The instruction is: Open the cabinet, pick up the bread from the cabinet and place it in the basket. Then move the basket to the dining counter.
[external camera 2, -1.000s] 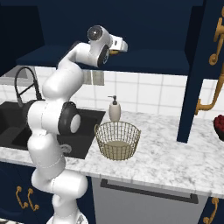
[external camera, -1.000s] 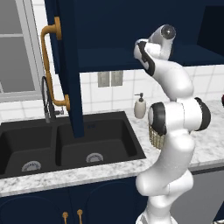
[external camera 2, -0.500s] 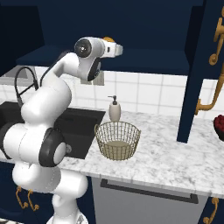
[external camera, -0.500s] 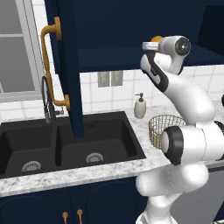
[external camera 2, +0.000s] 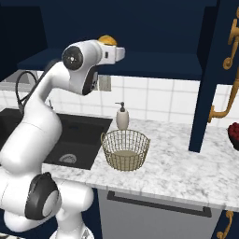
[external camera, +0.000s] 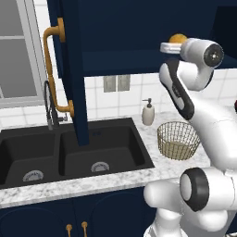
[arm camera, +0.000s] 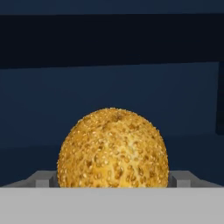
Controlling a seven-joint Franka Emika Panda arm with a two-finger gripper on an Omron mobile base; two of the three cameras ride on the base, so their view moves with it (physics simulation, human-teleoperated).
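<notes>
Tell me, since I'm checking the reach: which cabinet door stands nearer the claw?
The right door, the one past the basket; the left door stands a little farther off, hanging over the sink.

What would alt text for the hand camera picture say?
A round, golden, seed-crusted bread sits close in front of the camera, between the gripper's two open grey fingertips. Behind it is the dark navy inside of the cabinet.

Base views flank the basket (external camera: 178, 140) (external camera 2: 126, 149) (shared); hand view hugs bread (arm camera: 113, 148).
</notes>
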